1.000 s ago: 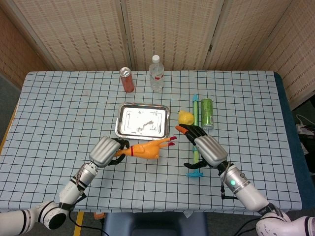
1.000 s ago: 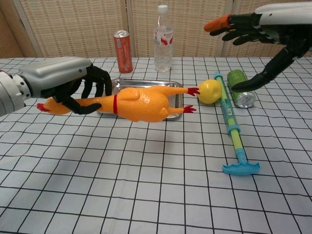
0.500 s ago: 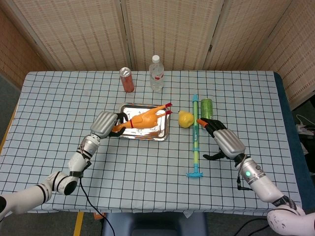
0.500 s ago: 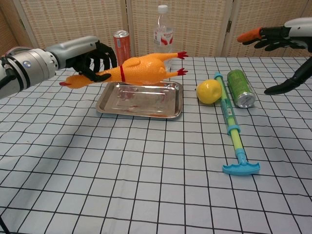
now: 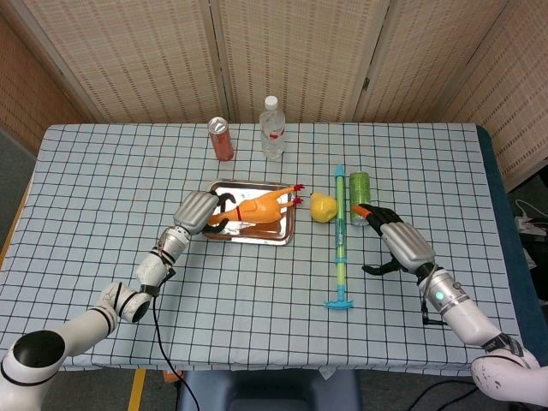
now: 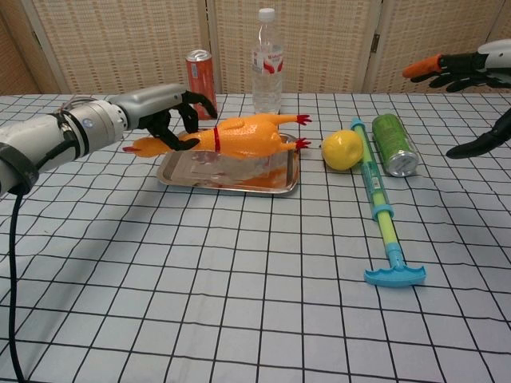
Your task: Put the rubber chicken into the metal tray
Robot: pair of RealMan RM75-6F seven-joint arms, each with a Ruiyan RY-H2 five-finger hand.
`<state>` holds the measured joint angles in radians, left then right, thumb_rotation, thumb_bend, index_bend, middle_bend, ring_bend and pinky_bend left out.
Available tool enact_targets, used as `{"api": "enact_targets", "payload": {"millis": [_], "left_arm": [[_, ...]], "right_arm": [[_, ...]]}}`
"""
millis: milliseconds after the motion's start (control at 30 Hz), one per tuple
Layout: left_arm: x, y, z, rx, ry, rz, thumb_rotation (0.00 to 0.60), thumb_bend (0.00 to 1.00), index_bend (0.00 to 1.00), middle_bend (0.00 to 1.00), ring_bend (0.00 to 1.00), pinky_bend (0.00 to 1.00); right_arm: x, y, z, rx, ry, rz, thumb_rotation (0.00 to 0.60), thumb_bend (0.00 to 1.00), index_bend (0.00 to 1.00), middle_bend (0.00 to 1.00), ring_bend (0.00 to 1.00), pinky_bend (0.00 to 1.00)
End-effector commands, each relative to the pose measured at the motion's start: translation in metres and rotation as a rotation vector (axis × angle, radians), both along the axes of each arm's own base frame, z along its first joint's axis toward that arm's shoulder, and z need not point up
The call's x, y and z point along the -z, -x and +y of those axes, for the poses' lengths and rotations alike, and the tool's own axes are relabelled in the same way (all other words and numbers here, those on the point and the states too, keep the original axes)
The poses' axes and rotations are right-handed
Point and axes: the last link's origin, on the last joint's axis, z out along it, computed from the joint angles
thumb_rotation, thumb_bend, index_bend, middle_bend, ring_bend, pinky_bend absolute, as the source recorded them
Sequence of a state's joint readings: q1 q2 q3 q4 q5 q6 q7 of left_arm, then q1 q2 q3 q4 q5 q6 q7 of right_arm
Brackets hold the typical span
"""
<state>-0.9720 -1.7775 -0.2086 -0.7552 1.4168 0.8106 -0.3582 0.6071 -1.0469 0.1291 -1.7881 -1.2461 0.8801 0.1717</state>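
Head view: at frame centre, the left hand (image 5: 199, 209) grips the rubber chicken (image 5: 258, 208) over the metal tray (image 5: 284, 232). Chest view: the right hand (image 6: 471, 80), upper right, spreads its fingers, holding nothing.

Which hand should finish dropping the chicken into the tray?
Left. The left hand already holds the rubber chicken by its neck, directly over the metal tray. The right hand is empty, off beyond the water squirter.
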Motion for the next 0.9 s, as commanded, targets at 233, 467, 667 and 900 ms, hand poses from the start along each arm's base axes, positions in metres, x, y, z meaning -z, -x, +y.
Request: {"api": "enact_targets", "payload": {"millis": [233, 467, 667, 900], "left_arm": [[-0.001, -0.007, -0.006, 0.024, 0.085, -0.074, 0.600, 0.43, 0.00, 0.00, 0.00, 0.24], [-0.019, -0.013, -0.025, 0.112, 0.090, -0.117, 0.600, 0.43, 0.00, 0.00, 0.00, 0.20], [-0.075, 0.009, -0.098, 0.211, 0.030, -0.159, 0.600, 0.42, 0.00, 0.00, 0.00, 0.17], [-0.137, 0.129, -0.213, -0.006, -0.200, -0.043, 0.600, 0.42, 0.00, 0.00, 0.00, 0.10]], "right_arm": [[-0.008, 0.006, 0.012, -0.025, 0.020, 0.044, 0.600, 0.13, 0.00, 0.00, 0.00, 0.00], [-0.022, 0.009, 0.028, -0.043, 0.057, 0.039, 0.600, 0.13, 0.00, 0.00, 0.00, 0.00], [-0.040, 0.023, 0.071, -0.087, 0.157, 0.128, 0.600, 0.13, 0.00, 0.00, 0.00, 0.00], [-0.040, 0.055, 0.137, -0.086, 0.262, 0.345, 0.600, 0.13, 0.00, 0.00, 0.00, 0.00]]}}
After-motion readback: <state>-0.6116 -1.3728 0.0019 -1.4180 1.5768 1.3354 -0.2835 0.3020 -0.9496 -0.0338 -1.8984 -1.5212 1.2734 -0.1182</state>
